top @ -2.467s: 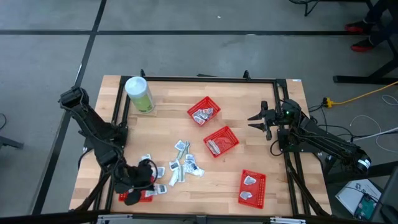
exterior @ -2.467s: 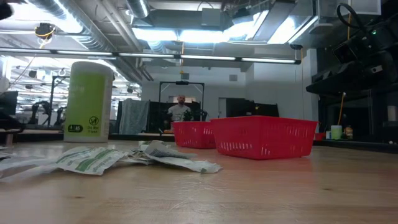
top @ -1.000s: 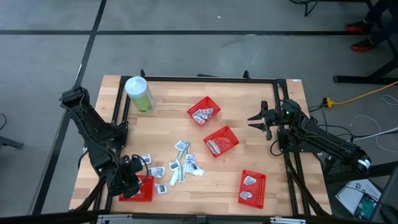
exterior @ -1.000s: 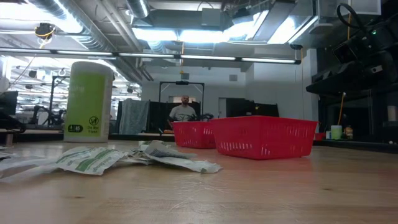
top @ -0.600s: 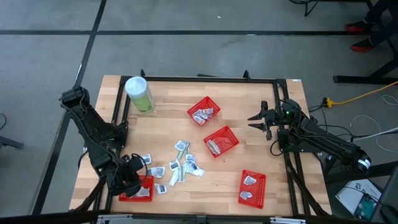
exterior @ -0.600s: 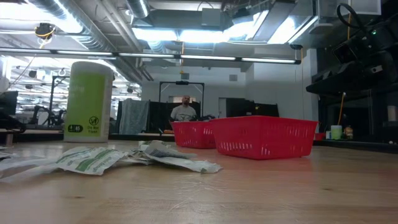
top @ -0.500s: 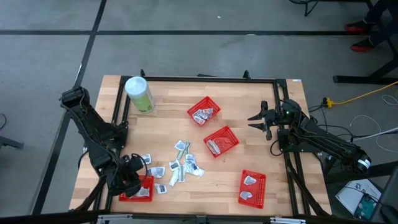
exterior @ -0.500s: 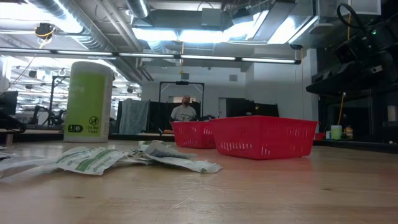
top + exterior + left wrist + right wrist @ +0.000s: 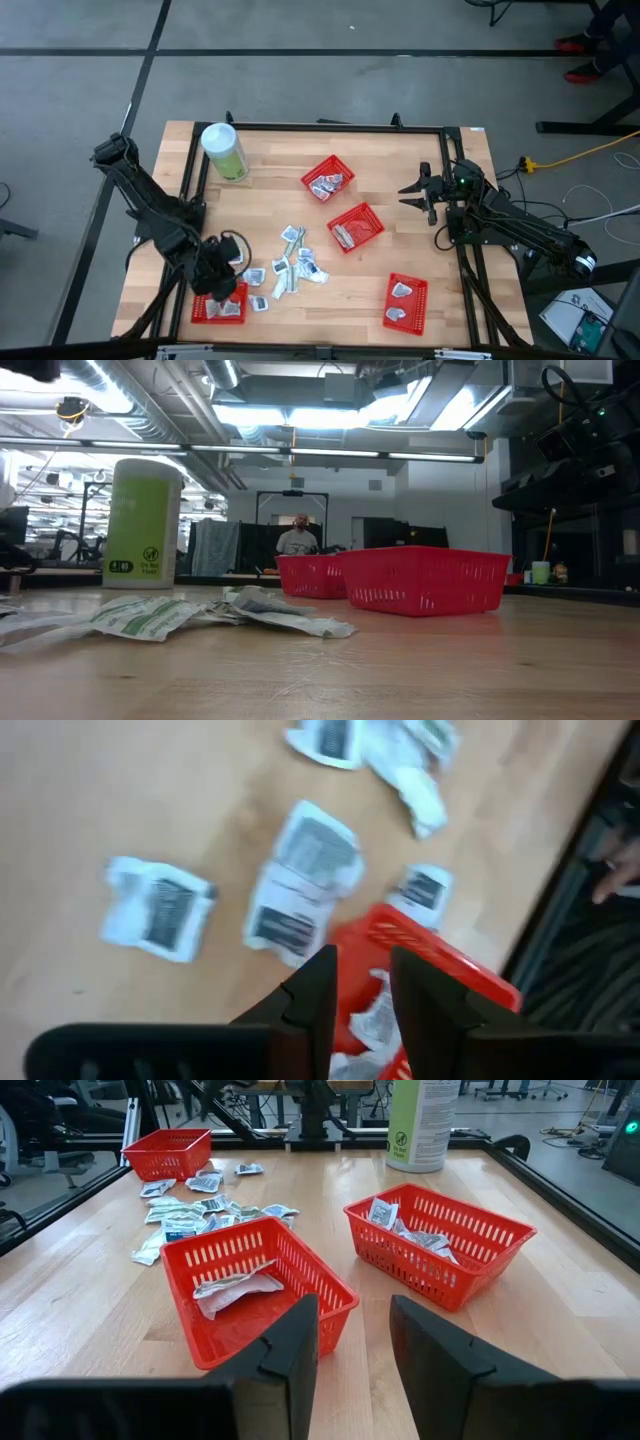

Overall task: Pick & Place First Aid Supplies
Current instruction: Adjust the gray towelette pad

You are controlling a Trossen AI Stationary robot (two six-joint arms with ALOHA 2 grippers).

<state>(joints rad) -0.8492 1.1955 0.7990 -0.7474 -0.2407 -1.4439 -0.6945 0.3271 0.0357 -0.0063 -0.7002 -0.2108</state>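
My left pincer point(image 9: 218, 283) hangs over the near-left corner of the table, its two dark fingers point(image 9: 312, 990) set a little apart with nothing between them: released, gripping no packet. Directly beneath the fingertips is a red mesh basket point(image 9: 440, 982), and inside it lie a couple of crumpled white packets point(image 9: 375, 1018). Just past the basket's rim, on the bare wood, sits one small packet point(image 9: 424, 889) almost touching the basket. Beside it lie two flat grey-printed packets point(image 9: 302, 885) overlapping each other, and off to one side of those a lone square packet point(image 9: 157, 909) lying apart. Farther out from my fingers the main scatter of first aid supplies point(image 9: 292, 260) spreads toward the middle of the table, white wrapped strips and squares loosely heaped.

Beyond that heap stand two more red baskets: a middle basket point(image 9: 356, 226) holding a pale wrapped strip, and a far basket point(image 9: 328, 178) with several packets in it. A fourth basket point(image 9: 406, 302) sits along the near edge, well off toward my other arm, with two white packets inside. A tall pale-green canister point(image 9: 225, 151) with a white lid stands upright at the far-left corner.

My right pincer point(image 9: 418, 190) waits at the table's right edge, fingers point(image 9: 290, 1350) parted and empty, facing the middle and far baskets. In the room behind the table a person point(image 9: 298, 538) is seen far off.
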